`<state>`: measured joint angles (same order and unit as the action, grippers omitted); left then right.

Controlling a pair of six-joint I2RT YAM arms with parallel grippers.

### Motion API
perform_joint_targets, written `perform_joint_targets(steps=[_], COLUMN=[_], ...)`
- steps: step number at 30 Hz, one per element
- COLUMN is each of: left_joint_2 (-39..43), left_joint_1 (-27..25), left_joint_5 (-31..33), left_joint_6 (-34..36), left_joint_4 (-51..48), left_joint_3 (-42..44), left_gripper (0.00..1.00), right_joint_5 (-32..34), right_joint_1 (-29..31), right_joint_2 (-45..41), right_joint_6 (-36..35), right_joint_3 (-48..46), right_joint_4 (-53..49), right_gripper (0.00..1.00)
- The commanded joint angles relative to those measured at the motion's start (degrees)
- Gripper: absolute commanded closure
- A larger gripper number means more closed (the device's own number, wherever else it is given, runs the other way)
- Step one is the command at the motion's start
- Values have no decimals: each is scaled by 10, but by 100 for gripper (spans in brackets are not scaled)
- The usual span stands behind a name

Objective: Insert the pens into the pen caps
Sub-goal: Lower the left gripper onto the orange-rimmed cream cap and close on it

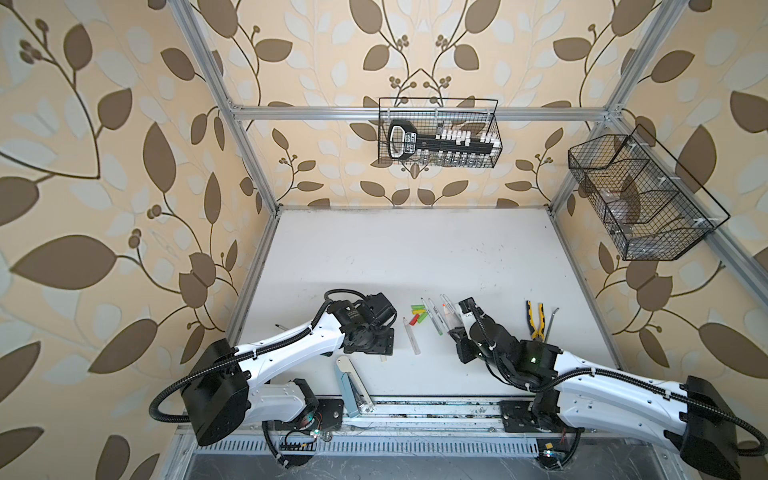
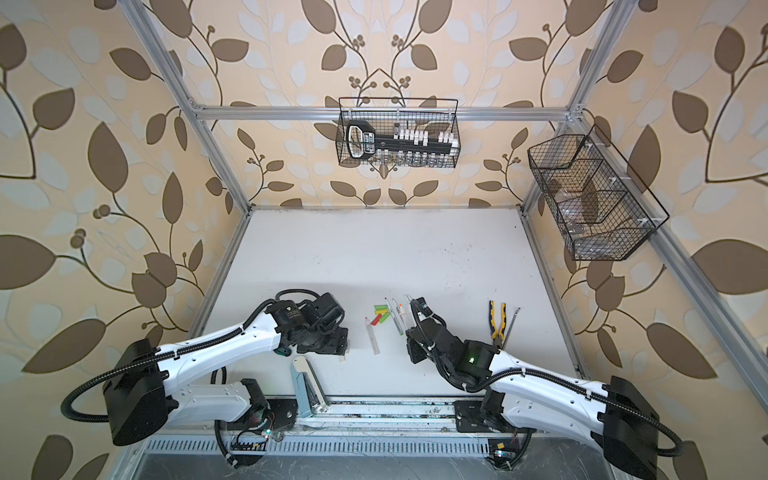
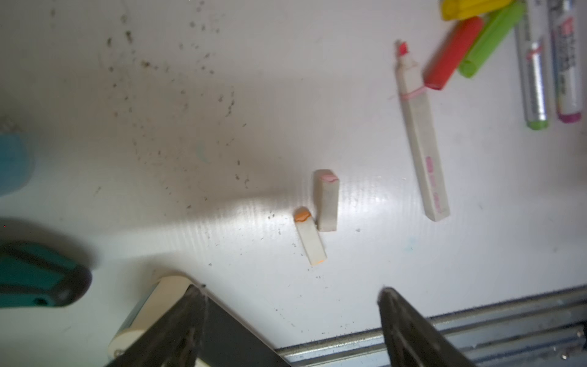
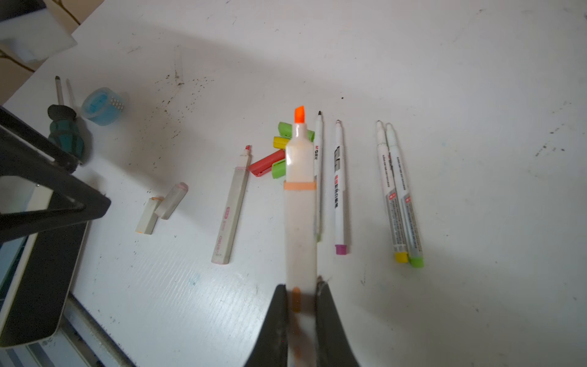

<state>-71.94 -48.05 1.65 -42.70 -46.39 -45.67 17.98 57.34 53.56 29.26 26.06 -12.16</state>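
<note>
Near the orange-marked cap (image 3: 310,236) the left gripper (image 3: 292,289) is hovering wide-jawed, while the right gripper (image 4: 301,282) is clamping the orange highlighter (image 4: 300,206) tip-out for capping.

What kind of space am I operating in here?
Probably a staged robot test cell, not a real room: an aluminium frame boxes in a white tabletop, leaf wallpaper lines the walls, and wire baskets hang from the frame.

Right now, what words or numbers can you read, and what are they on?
"M", then blurred characters: on the slim white pen with the black tip.
Pink print on the white square highlighter lying flat: too blurred.
Dark print on the other slim white pens: too small.
Label on the black tool in the wire basket: blurred.
</note>
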Motion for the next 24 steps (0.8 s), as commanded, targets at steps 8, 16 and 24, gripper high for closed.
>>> perform_joint_targets(steps=[8,16,24], left_joint_2=[-93,-135,-155], left_joint_1=[-2,-2,-2], left_joint_5=[52,53,37], left_joint_6=[-36,-37,-41], left_joint_4=[-27,-10,7], left_joint_3=[-17,-43,-52], left_gripper=[38,36,36], right_joint_5=[11,22,28], right_joint_1=[29,33,33], right_joint_2=[35,-2,-19], right_joint_6=[-18,-11,-11], right_joint_3=[23,4,-4], right_joint_4=[19,7,-1], right_gripper=[91,91,91])
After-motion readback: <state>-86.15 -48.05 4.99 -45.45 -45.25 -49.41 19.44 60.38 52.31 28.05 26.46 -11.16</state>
